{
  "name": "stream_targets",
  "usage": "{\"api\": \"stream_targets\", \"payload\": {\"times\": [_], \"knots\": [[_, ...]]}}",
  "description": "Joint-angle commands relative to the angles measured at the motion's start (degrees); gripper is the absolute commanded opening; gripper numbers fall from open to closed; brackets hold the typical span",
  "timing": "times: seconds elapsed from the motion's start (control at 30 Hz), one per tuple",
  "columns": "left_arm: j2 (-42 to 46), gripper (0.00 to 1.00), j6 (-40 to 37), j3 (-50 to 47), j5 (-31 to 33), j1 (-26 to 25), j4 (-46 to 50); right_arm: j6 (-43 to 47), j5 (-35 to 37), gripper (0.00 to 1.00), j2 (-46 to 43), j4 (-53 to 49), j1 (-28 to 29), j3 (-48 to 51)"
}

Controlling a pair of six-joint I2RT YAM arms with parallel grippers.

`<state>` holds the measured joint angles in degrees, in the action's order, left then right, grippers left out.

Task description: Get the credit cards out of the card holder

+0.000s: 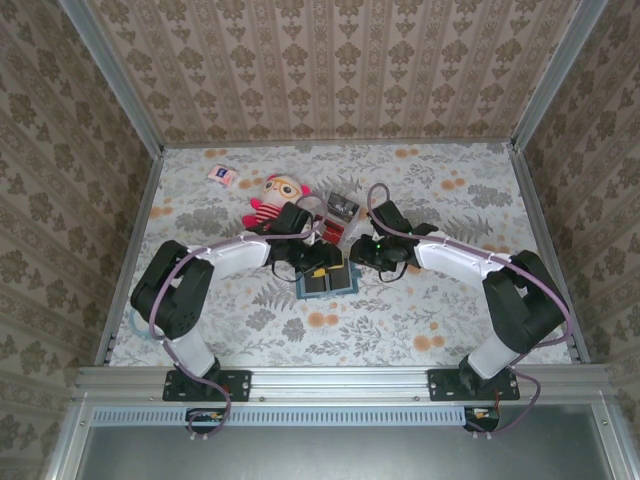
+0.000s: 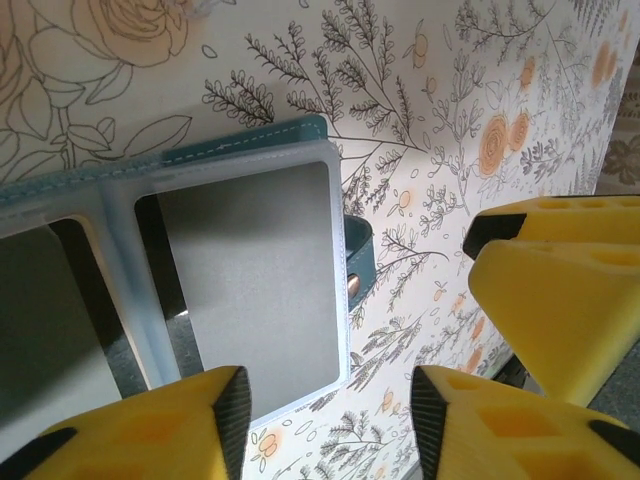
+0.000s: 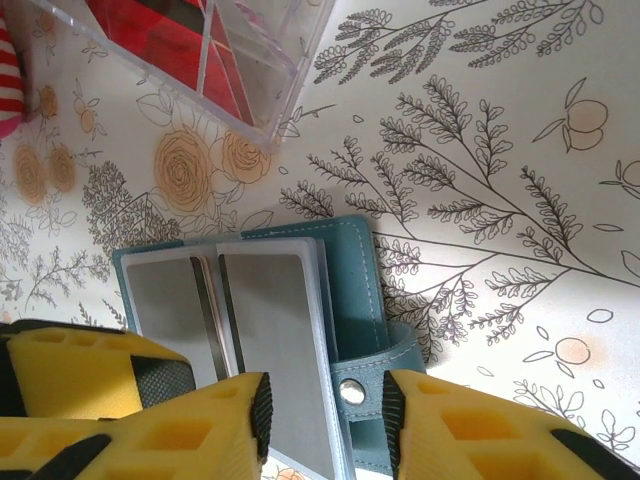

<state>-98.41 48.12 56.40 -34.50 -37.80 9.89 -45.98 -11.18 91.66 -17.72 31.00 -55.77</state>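
- Card holder (image 1: pixel 326 284) lies open on the big flowery table (image 1: pixel 430 310). It is near the middle, a bit toward the front, right between the two claws.
- The left arm (image 1: pixel 235 255) and the right arm (image 1: pixel 455 255) bend in from the sides. They meet over the card holder.
- A plush doll (image 1: pixel 272 200) with red and white stripes lies just behind the left arm.
- A clear box (image 3: pixel 215 70) with red and dark flat things in it sits behind the card holder. It is close but not touching.
- The left claw (image 2: pixel 325 420) is partly open and holds nothing. One yellow finger (image 2: pixel 150 430) is over the edge of the card holder. The other finger is over bare table.
- The right claw (image 3: pixel 325 410) has its fingers apart too, but not very wide. The strap shows in the gap between them. I cannot tell if the fingers touch it.
- The credit cards (image 2: pixel 250 270) look grey. They sit side by side in the see-through pockets of the card holder.
- A small white, pink and blue packet (image 1: pixel 222 175) lies far back on the left, well apart from the rest.
- The strap (image 3: pixel 385 362) is teal with a round metal snap. It sticks out from the side of the card holder.
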Motion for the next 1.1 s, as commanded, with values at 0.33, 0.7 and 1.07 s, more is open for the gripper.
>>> {"api": "stream_targets", "payload": {"times": [0.33, 0.7, 1.07], "knots": [[0.50, 0.41, 4.28, -2.37, 4.96, 2.65, 0.58, 4.23, -5.78, 0.21, 8.42, -2.53, 2.77, -7.05], [-3.13, 0.31, 5.38, -1.35, 3.00, 2.21, -2.16, 3.47, -2.46, 0.20, 12.14, -5.74, 2.97, -7.65], [-5.69, 0.26, 5.59, -1.16, 2.31, 2.07, -2.55, 2.29, -3.54, 0.22, 14.05, -4.04, 2.89, -6.02]]}}
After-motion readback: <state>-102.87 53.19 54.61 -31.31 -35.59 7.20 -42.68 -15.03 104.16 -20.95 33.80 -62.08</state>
